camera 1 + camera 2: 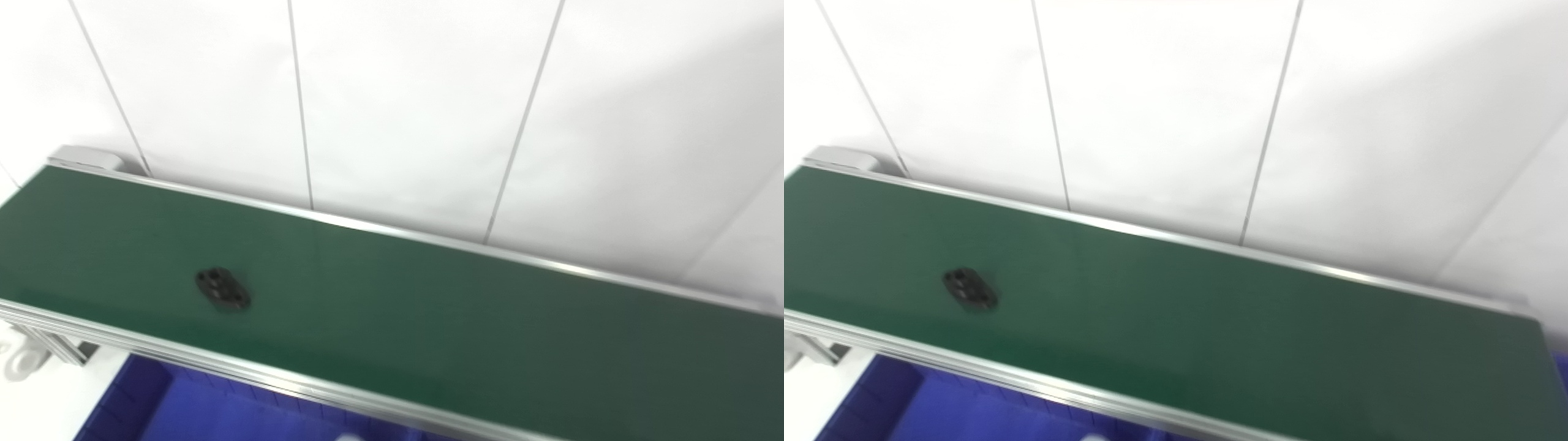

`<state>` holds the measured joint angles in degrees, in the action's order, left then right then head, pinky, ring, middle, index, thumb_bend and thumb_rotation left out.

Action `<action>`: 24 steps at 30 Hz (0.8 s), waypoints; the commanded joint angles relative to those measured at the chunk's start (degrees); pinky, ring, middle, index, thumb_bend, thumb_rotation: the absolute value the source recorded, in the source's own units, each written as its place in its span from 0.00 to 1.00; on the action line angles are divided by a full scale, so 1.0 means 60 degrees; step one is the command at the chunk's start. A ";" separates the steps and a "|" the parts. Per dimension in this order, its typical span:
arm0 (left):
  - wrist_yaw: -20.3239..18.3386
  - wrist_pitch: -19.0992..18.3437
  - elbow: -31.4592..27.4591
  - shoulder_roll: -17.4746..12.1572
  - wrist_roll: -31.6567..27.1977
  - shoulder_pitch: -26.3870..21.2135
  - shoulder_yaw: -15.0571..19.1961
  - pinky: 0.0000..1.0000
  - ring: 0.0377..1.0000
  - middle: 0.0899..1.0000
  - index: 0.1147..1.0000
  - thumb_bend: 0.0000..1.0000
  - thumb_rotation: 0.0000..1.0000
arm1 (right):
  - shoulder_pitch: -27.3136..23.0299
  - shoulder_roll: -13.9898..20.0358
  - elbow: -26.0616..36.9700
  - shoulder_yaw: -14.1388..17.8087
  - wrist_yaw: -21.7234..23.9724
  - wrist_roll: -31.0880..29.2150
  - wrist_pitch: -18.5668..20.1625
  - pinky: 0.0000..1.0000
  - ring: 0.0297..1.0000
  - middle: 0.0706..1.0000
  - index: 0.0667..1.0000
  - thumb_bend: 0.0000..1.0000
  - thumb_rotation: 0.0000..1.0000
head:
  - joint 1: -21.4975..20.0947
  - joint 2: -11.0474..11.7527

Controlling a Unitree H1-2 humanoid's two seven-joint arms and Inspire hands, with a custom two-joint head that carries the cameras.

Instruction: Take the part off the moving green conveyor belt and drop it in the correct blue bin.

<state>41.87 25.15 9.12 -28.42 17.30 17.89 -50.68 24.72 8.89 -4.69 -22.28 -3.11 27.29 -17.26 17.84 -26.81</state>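
Observation:
A small black part (pixel 222 288) with round holes lies on the green conveyor belt (pixel 429 312), toward the belt's left end and nearer its front rail; it also shows in the right eye view (pixel 969 289). A blue bin (pixel 202 407) sits below the belt's front rail at the bottom left, only partly visible. Neither hand is in view.
An aluminium rail (pixel 294 383) runs along the belt's front edge and another along its back edge. A white panelled wall (pixel 398 110) stands right behind the belt. A white bracket (pixel 24 358) sticks out under the belt's left end.

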 commanded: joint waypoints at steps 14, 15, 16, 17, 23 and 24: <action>0.0049 0.0297 0.0040 0.0224 -0.0072 -0.0146 -0.0004 0.61 0.68 0.69 0.68 0.79 0.44 | 0.0241 0.0092 0.1411 0.0246 -0.0284 -0.1123 -0.1537 0.68 0.80 0.82 0.81 0.84 0.36 | 0.0328 0.0054; 0.0061 0.0297 0.0062 0.0226 -0.0043 -0.0176 -0.0012 0.61 0.68 0.69 0.68 0.79 0.44 | 0.0176 0.0130 0.1629 0.0200 -0.0337 -0.1200 -0.1556 0.69 0.80 0.82 0.81 0.84 0.37 | 0.0321 0.0056; 0.0071 0.0297 0.0081 0.0229 -0.0019 -0.0200 -0.0018 0.61 0.67 0.69 0.68 0.79 0.45 | 0.0125 0.0157 0.1771 0.0170 -0.0372 -0.1256 -0.1574 0.67 0.79 0.81 0.81 0.84 0.34 | 0.0320 0.0057; 0.0079 0.0297 0.0120 0.0239 0.0008 -0.0233 -0.0024 0.61 0.67 0.69 0.68 0.79 0.45 | 0.0040 0.0167 0.1949 0.0180 -0.0448 -0.1254 -0.1591 0.66 0.79 0.81 0.81 0.83 0.34 | 0.0318 0.0079; 0.0091 0.0297 0.0230 0.0264 0.0009 -0.0363 -0.0082 0.61 0.67 0.69 0.68 0.79 0.45 | -0.0399 0.0096 0.2849 0.0454 -0.0301 -0.1315 -0.1566 0.68 0.80 0.81 0.81 0.83 0.31 | 0.0212 0.0042; 0.0120 0.0297 0.0242 0.0262 0.0015 -0.0380 -0.0098 0.61 0.67 0.69 0.68 0.79 0.45 | -0.0454 0.0082 0.2985 0.0506 -0.0221 -0.1328 -0.1468 0.70 0.80 0.82 0.81 0.83 0.31 | 0.0162 0.0042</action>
<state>41.74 25.15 10.96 -26.76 16.83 15.97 -51.23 22.55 9.69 10.74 -19.65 -4.83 19.98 -23.69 18.81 -26.54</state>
